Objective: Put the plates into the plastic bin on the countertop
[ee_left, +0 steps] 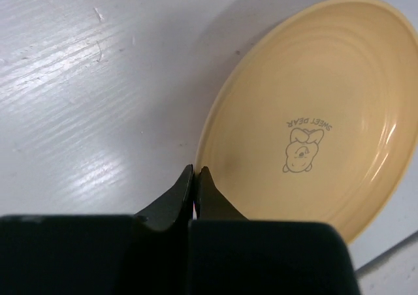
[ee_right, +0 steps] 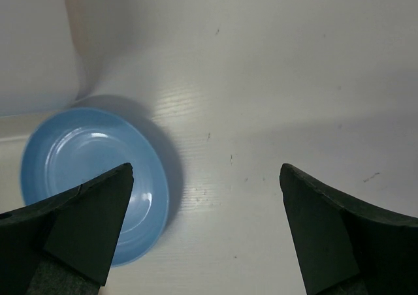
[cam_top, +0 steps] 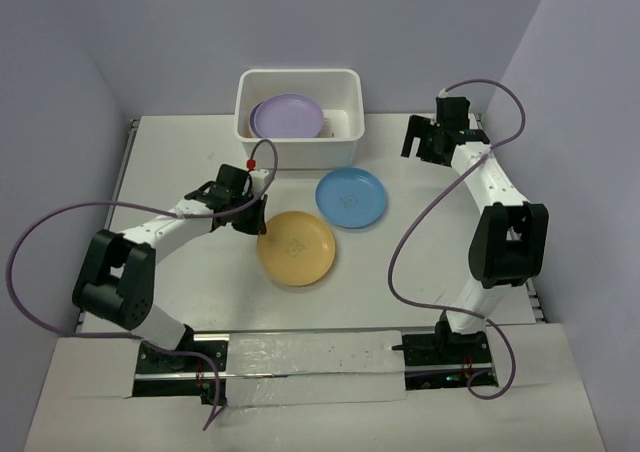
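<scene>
A yellow plate [cam_top: 296, 248] lies on the white countertop [cam_top: 180, 282]; in the left wrist view this plate [ee_left: 307, 112] shows a cartoon print and a shadow under its far rim. My left gripper [cam_top: 252, 219] [ee_left: 196, 170] is shut on its left rim. A blue plate [cam_top: 351, 197] [ee_right: 85, 177] rests behind it to the right. The white plastic bin [cam_top: 298, 153] stands at the back with a purple plate [cam_top: 288, 115] inside. My right gripper [cam_top: 425, 140] [ee_right: 206, 168] hangs open and empty over bare table right of the blue plate.
Pale lavender walls [cam_top: 70, 122] close in the table on the left, back and right. A purple cable [cam_top: 40, 242] loops from the left arm out over the left side. The bin's wall [ee_right: 36, 47] shows at the upper left of the right wrist view.
</scene>
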`<state>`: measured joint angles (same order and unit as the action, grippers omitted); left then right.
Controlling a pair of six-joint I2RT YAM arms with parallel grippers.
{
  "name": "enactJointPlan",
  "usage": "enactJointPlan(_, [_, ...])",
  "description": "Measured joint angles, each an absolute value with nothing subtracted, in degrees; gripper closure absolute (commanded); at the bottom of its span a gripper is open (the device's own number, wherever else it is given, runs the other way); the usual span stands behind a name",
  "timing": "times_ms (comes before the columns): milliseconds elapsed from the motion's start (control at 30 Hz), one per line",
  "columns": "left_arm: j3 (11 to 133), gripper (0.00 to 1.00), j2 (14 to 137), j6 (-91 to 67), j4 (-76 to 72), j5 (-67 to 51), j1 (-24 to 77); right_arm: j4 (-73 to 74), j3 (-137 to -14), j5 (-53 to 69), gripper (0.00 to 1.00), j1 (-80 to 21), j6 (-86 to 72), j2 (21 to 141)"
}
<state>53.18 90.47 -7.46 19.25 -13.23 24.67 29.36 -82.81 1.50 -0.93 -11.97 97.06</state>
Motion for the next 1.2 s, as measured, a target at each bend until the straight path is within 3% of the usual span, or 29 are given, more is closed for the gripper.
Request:
enactJointPlan(200, [57.2,1.0,78.9,-0.9,27.2,-17.3,24.4,29.7,-83.0,3.6,0.0,0.5,-10.6,103.2])
enactJointPlan(433, [77.7,1.0,76.3,0.1,29.4,-23.5,22.3,30.6,-83.5,6.9,0.0,1.2,-9.0,107.5])
enactJointPlan(567, [94.0,1.0,85.6,-5.8,29.6,-21.6,19.6,30.6,-84.2,9.0,0.0,1.2,-8.2,107.7])
enactJointPlan(800, [122.2,1.0,110.5,-12.0,27.9,-6.2,18.0,30.4,-84.9,10.4,0.0,0.2,-8.1,108.8])
enactJointPlan(1167, [128.3,1.0,127.3,-11.8,27.2,4.5,16.8,30.1,-85.0,10.6,0.0,-3.2,-8.0,109.1])
enactJointPlan(1200, [128.3,0.96,128.1,-11.7,27.2,5.0,16.7,30.0,-85.0,10.4,0.0,-3.4,-8.0,109.1])
